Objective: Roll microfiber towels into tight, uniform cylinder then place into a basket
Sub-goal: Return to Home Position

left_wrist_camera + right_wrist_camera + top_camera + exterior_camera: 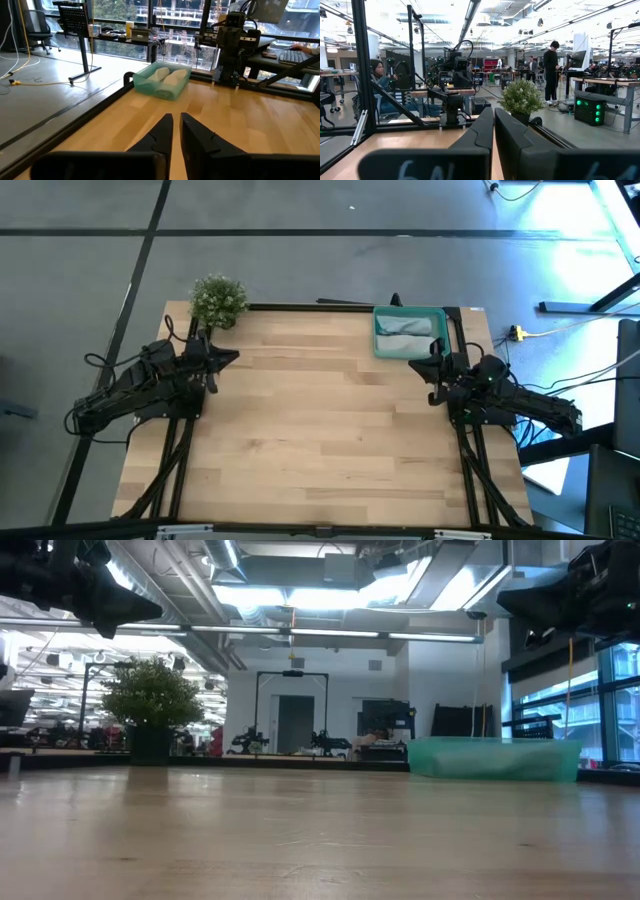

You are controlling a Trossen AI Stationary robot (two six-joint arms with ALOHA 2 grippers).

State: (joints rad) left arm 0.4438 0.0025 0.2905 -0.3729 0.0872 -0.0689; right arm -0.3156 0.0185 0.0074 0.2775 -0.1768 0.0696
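High view: both towels [405, 329] in the basket [377, 336]; right fingers [422, 364] beside it.

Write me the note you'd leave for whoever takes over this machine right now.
Left claw: shut, empty, raised over the left edge of the table.
Right claw: shut, empty, raised near the right edge, next to the basket.
Both towels lie rolled, side by side, inside the basket at the far right corner.
Done: rolling and placing.
Left: probably only parking the arms.
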